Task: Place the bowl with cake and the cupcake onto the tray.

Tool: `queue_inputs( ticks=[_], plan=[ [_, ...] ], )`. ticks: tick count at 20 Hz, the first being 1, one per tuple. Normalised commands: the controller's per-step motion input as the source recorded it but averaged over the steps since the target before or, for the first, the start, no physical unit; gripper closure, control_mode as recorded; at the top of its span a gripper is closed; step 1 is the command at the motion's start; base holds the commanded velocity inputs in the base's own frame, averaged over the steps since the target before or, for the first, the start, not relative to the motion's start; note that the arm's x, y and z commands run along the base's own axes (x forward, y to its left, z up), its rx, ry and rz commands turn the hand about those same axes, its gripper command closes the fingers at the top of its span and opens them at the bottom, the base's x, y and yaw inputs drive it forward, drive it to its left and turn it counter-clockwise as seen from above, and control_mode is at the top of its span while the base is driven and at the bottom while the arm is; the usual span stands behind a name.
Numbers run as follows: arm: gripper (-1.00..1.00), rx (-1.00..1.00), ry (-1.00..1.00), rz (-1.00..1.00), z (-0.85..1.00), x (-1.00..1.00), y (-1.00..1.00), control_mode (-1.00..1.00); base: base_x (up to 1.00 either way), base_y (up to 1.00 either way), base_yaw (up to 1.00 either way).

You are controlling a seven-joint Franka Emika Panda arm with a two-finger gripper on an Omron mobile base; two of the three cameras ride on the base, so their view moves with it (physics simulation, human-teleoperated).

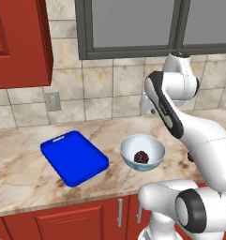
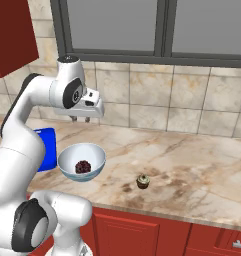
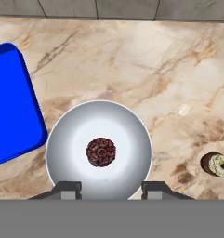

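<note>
Marble counter [image 1: 20,164], beige tile wall [image 1: 100,89], red cabinets [image 1: 20,42], window [image 2: 157,25].

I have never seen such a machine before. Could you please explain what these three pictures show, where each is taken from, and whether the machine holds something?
It is a white robot arm on a base, in a rendered kitchen. Two pictures come from cameras on the base, behind the arm to its left and right. The third comes from a camera on the hand, looking down.

On the marble counter lie a blue tray, a white bowl with a dark cake inside, and a small cupcake to the bowl's right.

The gripper hangs above the bowl, jaws apart. It holds nothing. Nothing is on the tray yet.
</note>
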Motion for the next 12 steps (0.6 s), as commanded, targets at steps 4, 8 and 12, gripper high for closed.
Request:
queue_inputs(
  ticks=[4, 8, 12],
  plan=[
    [-1.0, 0.0, 0.0, 0.0, -0.01, -0.09, 0.0, -1.0, 0.0, 0.0, 0.0],
    [-1.0, 0.0, -0.01, 0.0, -0.11, -0.24, -0.06, -1.0, 0.0, 0.0, 0.0],
    [-1.0, 0.0, 0.0, 0.0, -0.13, -0.22, -0.16, -1.0, 0.0, 0.0, 0.0]
  ],
)
